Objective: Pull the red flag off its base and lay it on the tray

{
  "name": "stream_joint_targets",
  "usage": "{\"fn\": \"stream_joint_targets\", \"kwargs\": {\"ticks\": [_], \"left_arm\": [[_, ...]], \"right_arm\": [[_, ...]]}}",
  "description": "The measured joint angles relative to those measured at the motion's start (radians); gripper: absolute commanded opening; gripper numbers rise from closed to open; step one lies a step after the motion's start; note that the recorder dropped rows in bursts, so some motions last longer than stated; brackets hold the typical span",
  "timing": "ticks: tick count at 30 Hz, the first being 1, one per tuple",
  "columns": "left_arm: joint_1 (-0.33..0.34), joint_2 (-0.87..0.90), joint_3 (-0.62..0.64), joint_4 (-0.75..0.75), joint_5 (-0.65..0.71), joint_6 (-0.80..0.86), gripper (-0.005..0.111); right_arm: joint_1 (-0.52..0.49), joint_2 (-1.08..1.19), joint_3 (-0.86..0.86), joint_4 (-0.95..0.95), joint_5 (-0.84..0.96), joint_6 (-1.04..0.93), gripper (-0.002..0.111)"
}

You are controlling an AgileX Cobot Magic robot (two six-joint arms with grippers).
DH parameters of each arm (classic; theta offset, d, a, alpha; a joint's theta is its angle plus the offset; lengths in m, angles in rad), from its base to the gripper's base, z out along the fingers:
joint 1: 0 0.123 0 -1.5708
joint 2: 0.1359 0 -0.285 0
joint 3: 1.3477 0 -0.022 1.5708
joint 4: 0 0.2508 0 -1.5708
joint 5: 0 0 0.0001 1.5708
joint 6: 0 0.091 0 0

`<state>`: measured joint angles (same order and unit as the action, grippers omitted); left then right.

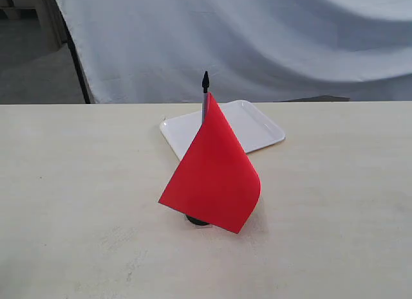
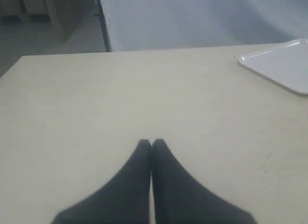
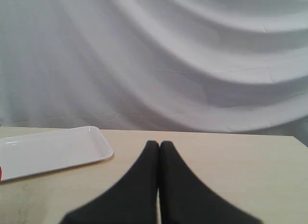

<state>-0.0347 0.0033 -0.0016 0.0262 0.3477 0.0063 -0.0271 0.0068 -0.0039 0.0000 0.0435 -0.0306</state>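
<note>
The red flag stands upright mid-table in the exterior view, its cloth hanging off a thin pole with a black tip. Only a sliver of the black base shows under the cloth. Behind it lies the white tray, also seen in the left wrist view as the tray and in the right wrist view as the tray. Neither arm appears in the exterior view. My left gripper is shut on nothing above bare table. My right gripper is shut and empty too, beside the tray.
A pale wooden table carries everything. A white draped sheet hangs behind its far edge. At the far left stands a dark upright post. A red speck shows at the right wrist view's edge.
</note>
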Motion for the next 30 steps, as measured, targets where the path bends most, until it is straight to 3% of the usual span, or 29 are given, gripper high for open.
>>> {"fn": "stream_joint_targets", "kwargs": {"ticks": [30], "left_arm": [[0.0, 0.0, 0.0, 0.0, 0.0, 0.0, 0.0]], "right_arm": [[0.0, 0.0, 0.0, 0.0, -0.067, 0.0, -0.001]]}}
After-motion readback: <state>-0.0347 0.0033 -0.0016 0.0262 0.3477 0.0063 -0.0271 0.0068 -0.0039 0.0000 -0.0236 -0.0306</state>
